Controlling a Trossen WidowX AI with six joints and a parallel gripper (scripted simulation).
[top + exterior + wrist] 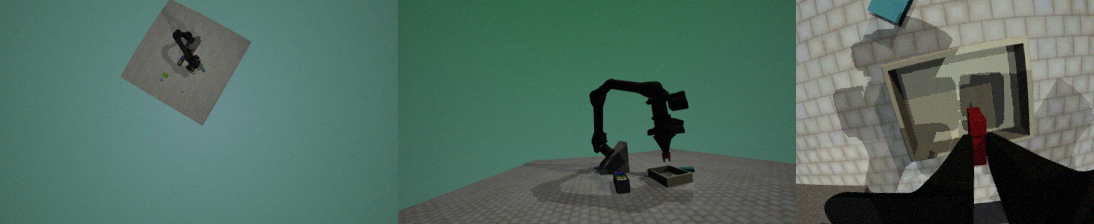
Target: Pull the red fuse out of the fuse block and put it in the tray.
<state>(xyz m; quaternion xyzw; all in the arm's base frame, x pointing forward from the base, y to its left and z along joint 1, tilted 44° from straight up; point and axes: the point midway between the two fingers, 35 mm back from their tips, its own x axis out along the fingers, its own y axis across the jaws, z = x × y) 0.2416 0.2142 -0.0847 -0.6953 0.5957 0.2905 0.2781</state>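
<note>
My gripper (666, 153) (977, 140) is shut on the red fuse (666, 157) (977, 123), which hangs upright with its prongs down. In the exterior view they are above the tray (658, 177) (1030, 100), with a gap between the prongs and the tray's rim. In the wrist view the fuse appears over the tray's near side. The fuse block (622, 187) (183, 60) stands to the left of the tray in the exterior view, with the other coloured fuses in it. The arm hides part of the tray in the top view.
A teal block (203, 69) (687, 169) (891, 9) lies just beyond the tray. A bright green item (165, 75) and a small dark item (161, 80) lie off to one side, and another tiny item (182, 91) lies farther out. The arm's base (620, 161) stands behind the block.
</note>
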